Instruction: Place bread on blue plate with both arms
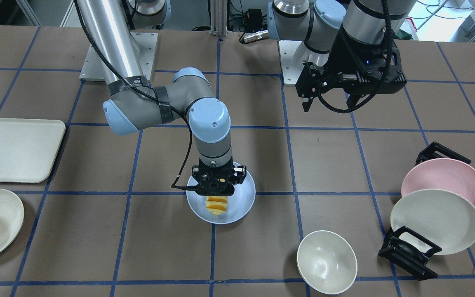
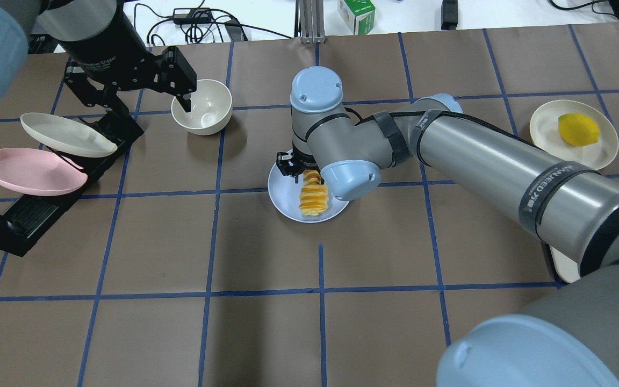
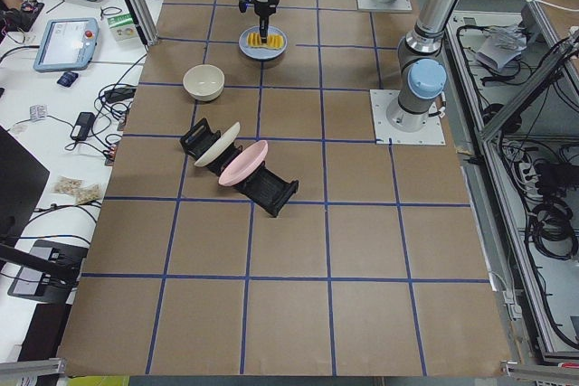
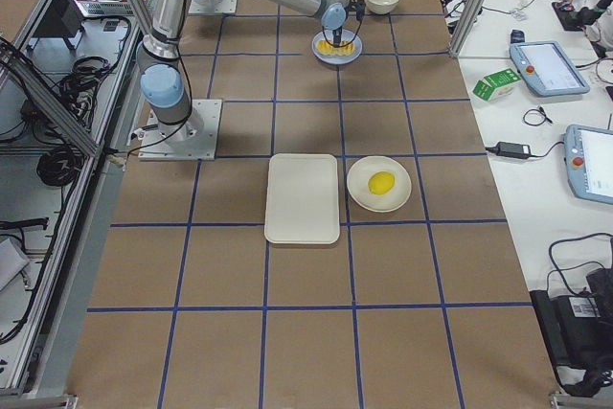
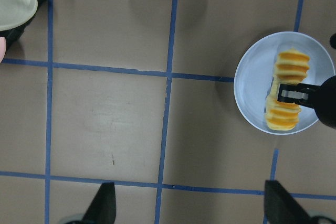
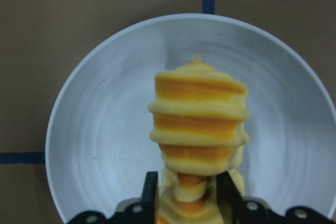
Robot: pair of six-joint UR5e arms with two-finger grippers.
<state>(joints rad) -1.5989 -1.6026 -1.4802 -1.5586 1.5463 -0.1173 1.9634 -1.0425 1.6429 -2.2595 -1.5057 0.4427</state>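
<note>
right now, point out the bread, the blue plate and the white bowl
bread (image 2: 312, 203), overhead exterior view, on its lower ridged segments
blue plate (image 2: 281, 189), overhead exterior view, on the bare left part
white bowl (image 2: 202, 112), overhead exterior view, on its inner wall

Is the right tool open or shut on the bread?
Shut on the bread: the right tool clamps both its sides, over the blue plate.

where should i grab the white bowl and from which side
Take the white bowl by its rim, from straight above, one finger inside and one outside. It stands upright and empty with a thin wall, and looks too wide to span. The open left pincer is the nearer one.
</note>
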